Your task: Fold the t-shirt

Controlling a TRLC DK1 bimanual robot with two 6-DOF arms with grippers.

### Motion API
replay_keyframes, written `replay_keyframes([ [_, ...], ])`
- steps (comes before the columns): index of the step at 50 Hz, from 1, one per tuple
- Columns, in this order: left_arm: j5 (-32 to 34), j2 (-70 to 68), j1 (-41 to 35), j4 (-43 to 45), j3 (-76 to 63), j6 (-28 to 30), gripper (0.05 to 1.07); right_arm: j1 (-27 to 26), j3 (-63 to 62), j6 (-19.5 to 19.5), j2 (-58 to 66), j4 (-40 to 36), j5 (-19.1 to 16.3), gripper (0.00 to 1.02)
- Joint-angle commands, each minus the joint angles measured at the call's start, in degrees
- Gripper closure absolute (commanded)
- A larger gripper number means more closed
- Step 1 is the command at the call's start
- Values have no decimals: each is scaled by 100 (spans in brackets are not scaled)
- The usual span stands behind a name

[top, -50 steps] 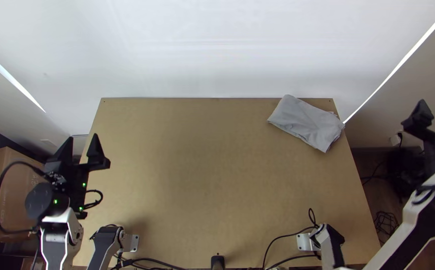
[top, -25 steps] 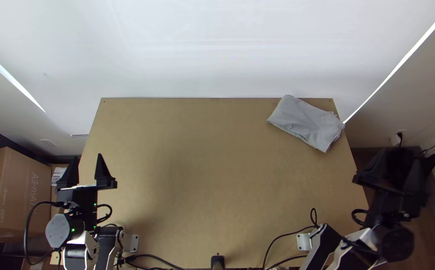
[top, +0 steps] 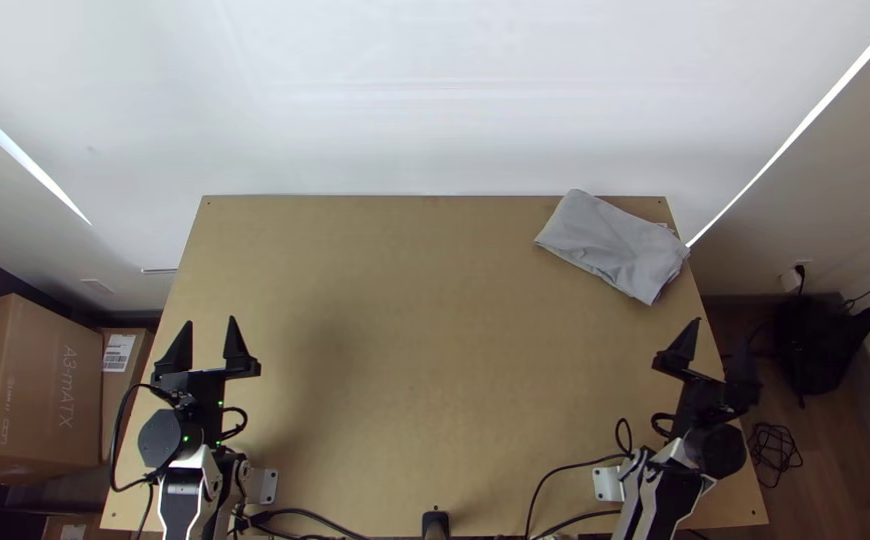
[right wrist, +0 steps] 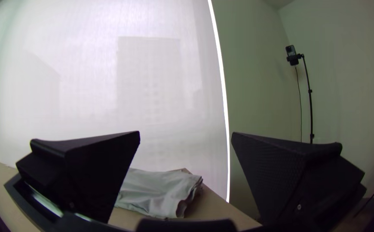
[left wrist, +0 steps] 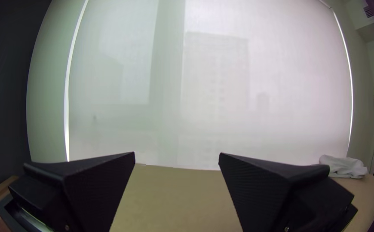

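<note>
The grey t-shirt point(top: 613, 245) lies folded into a compact bundle at the table's far right corner, its layered edges towards the right side. My left gripper point(top: 211, 322) stands open over the table's left part, well away from the cloth. At the table's right edge, nearer than the shirt, my right gripper point(top: 723, 325) is open and empty. The left wrist view has the left gripper point(left wrist: 177, 157) with fingers wide apart and the shirt point(left wrist: 344, 166) far off. In the right wrist view, the shirt point(right wrist: 157, 192) lies beyond the spread right gripper point(right wrist: 186, 135).
The wooden table point(top: 435, 300) has cables point(top: 580, 470) along its near edge. Cardboard boxes point(top: 30, 390) stand left of it. A black bag point(top: 823, 345) is on the floor at the right, and a stand with a phone point(right wrist: 292, 56) rises behind.
Both arms have come down: the left gripper moved almost straight down, the right gripper came down further, at the table's right edge. The shirt has not moved.
</note>
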Motion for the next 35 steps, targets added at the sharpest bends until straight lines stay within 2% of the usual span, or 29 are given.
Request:
replay_keyframes([
  [1, -100, -67, -26, 71, -235, 42, 9, 665, -119, -342, -36, -232, 645, 4],
  [4, -100, -67, -35, -34, -323, 33, 9, 972, -119, -342, -28, -382, 1023, 4],
  [7, -100, -75, -35, -157, -384, -2, 9, 876, -119, -518, -19, -636, 1375, 4],
  [9, -100, -67, -35, -228, -428, -28, 9, 551, -119, -658, -28, -918, 1375, 4],
  [12, -100, -75, -35, -351, -542, -28, 9, 173, -119, -588, -36, -1234, 1278, 4],
  [17, -91, -67, 9, -421, -525, -134, 9, 111, -93, -641, -28, -1594, 1252, 4],
  [21, -82, -58, -9, -474, -507, -134, 9, -12, -93, -606, -10, -1612, 1208, 4],
  [35, -20, -67, 0, -456, -516, -125, 9, 129, -93, -597, -10, -1612, 1164, 4],
])
